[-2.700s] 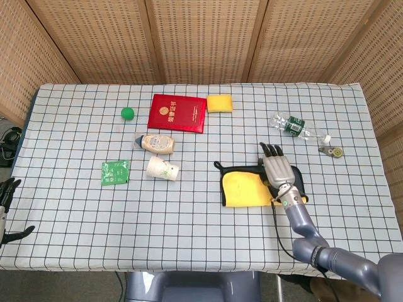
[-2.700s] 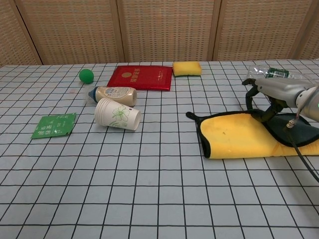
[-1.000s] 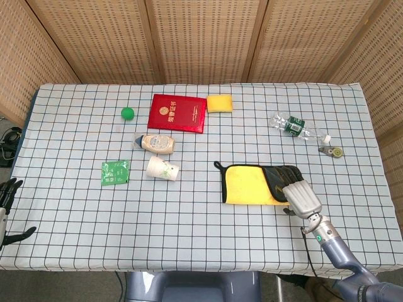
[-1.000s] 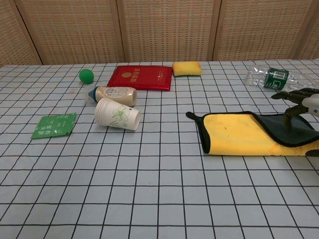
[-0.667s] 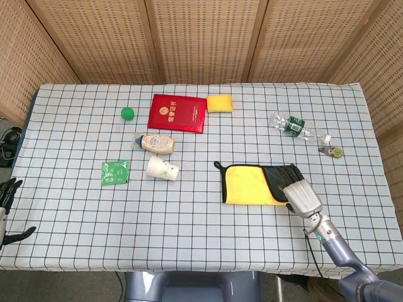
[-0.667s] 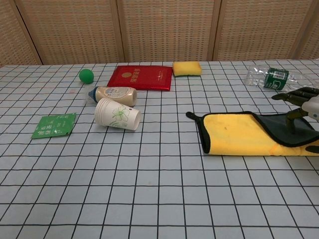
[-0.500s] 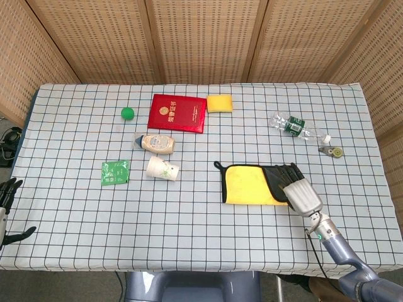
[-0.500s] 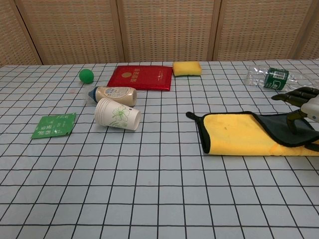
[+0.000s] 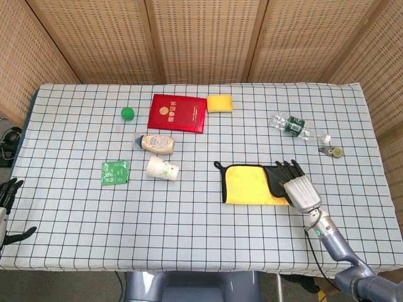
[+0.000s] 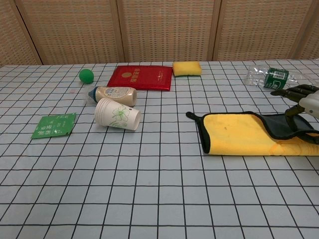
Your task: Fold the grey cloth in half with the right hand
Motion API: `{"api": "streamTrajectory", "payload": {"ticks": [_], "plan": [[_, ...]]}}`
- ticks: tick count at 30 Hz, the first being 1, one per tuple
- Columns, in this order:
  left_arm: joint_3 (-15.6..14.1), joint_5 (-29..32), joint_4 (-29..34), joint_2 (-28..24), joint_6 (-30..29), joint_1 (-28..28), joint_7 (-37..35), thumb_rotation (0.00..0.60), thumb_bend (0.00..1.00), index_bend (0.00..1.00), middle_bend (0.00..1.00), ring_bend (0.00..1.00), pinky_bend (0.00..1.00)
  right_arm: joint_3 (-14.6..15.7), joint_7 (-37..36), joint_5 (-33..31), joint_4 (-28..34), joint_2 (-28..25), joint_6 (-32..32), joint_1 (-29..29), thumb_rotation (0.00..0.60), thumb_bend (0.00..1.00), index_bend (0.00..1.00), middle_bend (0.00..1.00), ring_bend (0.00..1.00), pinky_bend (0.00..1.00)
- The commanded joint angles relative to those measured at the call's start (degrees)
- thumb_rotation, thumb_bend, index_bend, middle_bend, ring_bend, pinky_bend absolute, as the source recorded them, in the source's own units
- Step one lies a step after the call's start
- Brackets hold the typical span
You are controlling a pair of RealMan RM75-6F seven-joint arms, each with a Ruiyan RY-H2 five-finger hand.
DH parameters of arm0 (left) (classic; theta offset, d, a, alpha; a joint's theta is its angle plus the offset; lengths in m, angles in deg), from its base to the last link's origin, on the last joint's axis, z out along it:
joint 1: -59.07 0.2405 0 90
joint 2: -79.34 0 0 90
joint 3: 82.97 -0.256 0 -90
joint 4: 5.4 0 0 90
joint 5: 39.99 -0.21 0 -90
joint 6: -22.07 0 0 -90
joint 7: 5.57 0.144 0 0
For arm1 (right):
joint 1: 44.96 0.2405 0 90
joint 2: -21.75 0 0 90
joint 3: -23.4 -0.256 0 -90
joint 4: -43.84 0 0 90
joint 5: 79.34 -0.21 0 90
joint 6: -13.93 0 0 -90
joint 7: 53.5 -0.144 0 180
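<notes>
The cloth lies at the table's right, its yellow face (image 9: 247, 185) (image 10: 239, 133) up and a dark grey flap (image 9: 275, 181) (image 10: 279, 124) folded over its right part. My right hand (image 9: 301, 189) (image 10: 303, 99) is over the flap's right end, palm down. Its fingers (image 10: 284, 91) are spread and point away from me. Its thumb hangs down toward the grey flap, and the flap's edge shows between thumb and fingers. My left hand (image 9: 7, 207) hangs off the table's left edge, fingers apart and holding nothing.
A clear plastic bottle (image 9: 291, 126) (image 10: 266, 77) lies beyond the cloth, with a small tag (image 9: 331, 150) to its right. A yellow sponge (image 9: 220, 102), a red booklet (image 9: 177, 112), a green ball (image 9: 128, 113), a tan bottle (image 9: 156, 143), a tipped paper cup (image 9: 162, 168) and a green packet (image 9: 115, 172) lie further left.
My right hand drew back from the cloth's middle toward the near right edge. Over the last second it has crept forward again over the grey flap. The left hand has not moved.
</notes>
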Motion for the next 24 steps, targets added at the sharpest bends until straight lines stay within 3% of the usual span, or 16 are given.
{"api": "streamTrajectory", "payload": {"ticks": [1,11,19,21,24], "plan": [[0.0,0.1,0.0,0.0,0.0,0.0,0.0,0.600,0.00,0.00,0.00,0.00,0.00,-1.6,-2.1,-2.2,1.1,0.1,-1.8,0.5,0.600,0.65,0.65,0.02,0.00,0.00],[0.1,0.3,-0.1,0.0,0.1,0.0,-0.2,0.600,0.00,0.00,0.00,0.00,0.00,-7.8,-2.5,-10.3,2.2,-0.7,-6.9,2.4,0.600,0.67,0.65,0.02,0.00,0.00],[0.1,0.2,0.0,0.1,0.2,-0.1,0.1,0.600,0.00,0.00,0.00,0.00,0.00,-9.8,-2.0,-15.7,0.1,-0.5,-11.4,2.9,0.600,0.66,0.65,0.02,0.00,0.00],[0.0,0.2,0.0,0.1,0.2,-0.1,0.3,0.600,0.00,0.00,0.00,0.00,0.00,-9.9,-2.2,-16.4,-1.1,0.0,-12.4,3.0,0.600,0.61,0.60,0.02,0.00,0.00],[0.0,0.2,0.1,0.2,0.2,-0.1,0.5,0.600,0.00,0.00,0.00,0.00,0.00,-9.9,-2.2,-17.0,-3.1,0.8,-13.7,3.4,0.600,0.46,0.41,0.00,0.00,0.00]]}}
